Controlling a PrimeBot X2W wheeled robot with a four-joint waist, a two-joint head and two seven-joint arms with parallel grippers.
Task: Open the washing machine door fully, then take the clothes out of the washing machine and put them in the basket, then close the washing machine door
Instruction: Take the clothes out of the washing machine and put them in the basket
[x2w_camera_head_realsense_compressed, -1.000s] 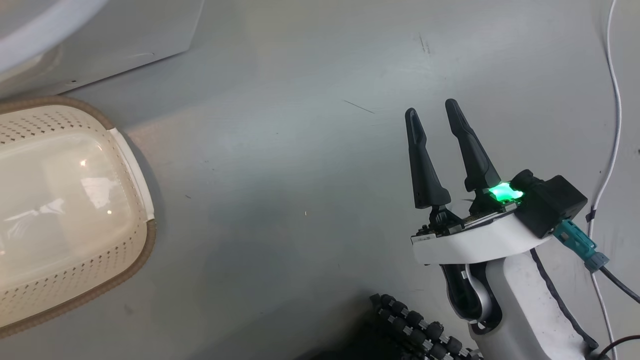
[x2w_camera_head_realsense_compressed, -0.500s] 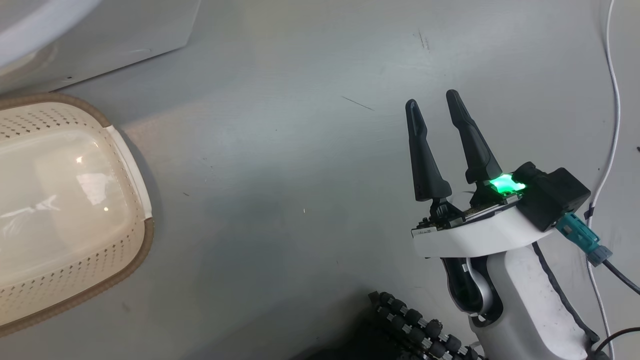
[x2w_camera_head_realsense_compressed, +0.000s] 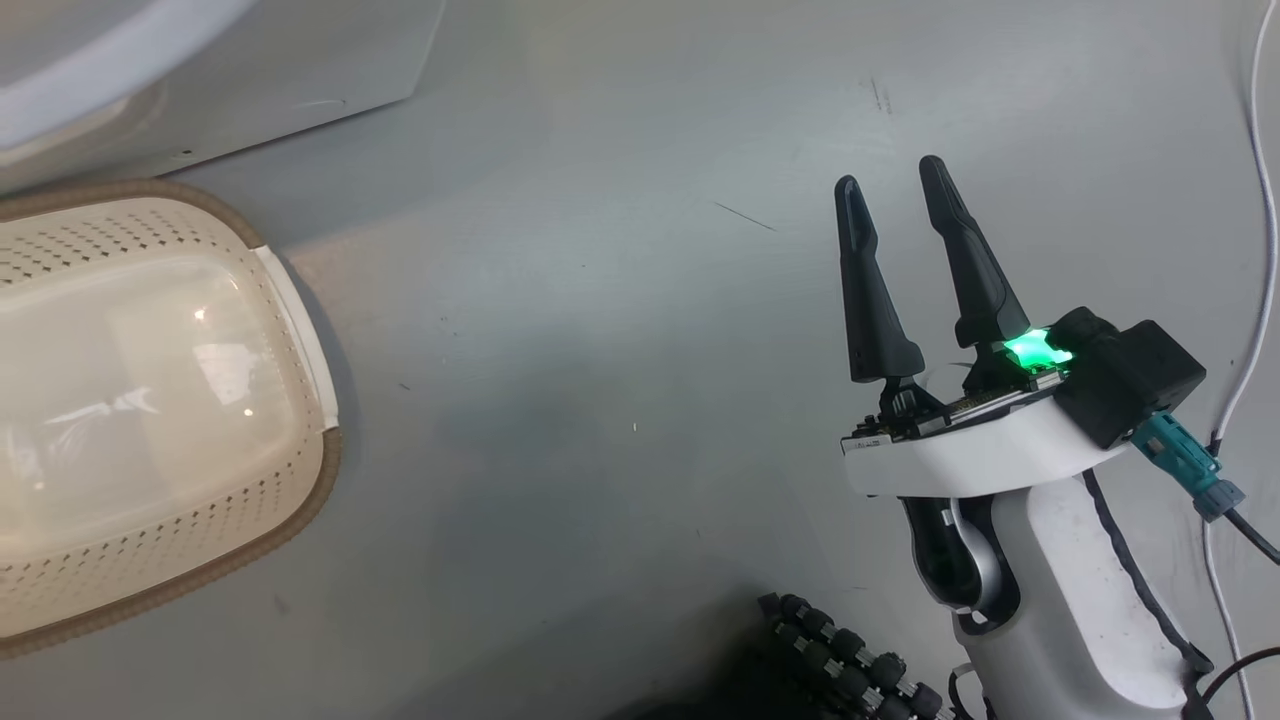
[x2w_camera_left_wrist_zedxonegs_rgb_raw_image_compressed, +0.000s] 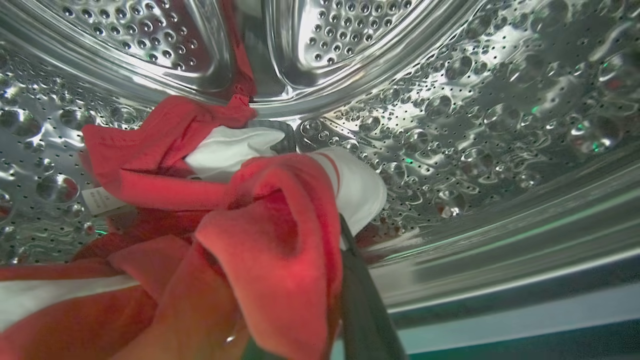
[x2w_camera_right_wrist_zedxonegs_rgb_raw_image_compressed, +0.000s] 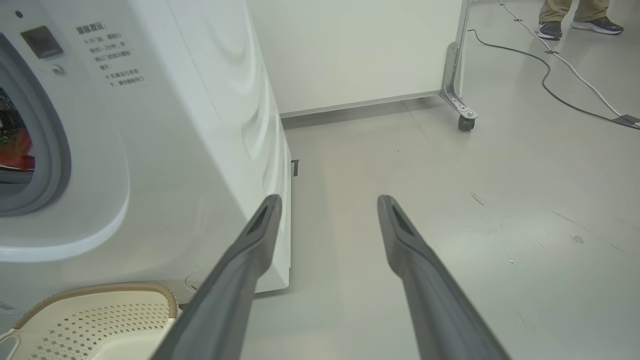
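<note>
Note that the left claw (x2w_camera_left_wrist_zedxonegs_rgb_raw_image_compressed: 300, 240), inside the steel drum (x2w_camera_left_wrist_zedxonegs_rgb_raw_image_compressed: 450, 100), has just closed narrow on the red clothes (x2w_camera_left_wrist_zedxonegs_rgb_raw_image_compressed: 150, 175), while the right claw (x2w_camera_head_realsense_compressed: 890, 178) stays wide above the floor (x2w_camera_head_realsense_compressed: 600, 300) and the basket (x2w_camera_head_realsense_compressed: 328, 460) sits empty, so you may now draw the garment out.

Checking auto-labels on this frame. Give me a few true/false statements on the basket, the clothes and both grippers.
1. The basket holds red clothes. False: it is empty.
2. The left gripper is shut on the clothes inside the washing machine's drum. True.
3. The right gripper grips the basket's rim. False: it is open, holds nothing, and is above the floor, apart from the basket.
4. A person's shoes show in the right wrist view. True.
</note>
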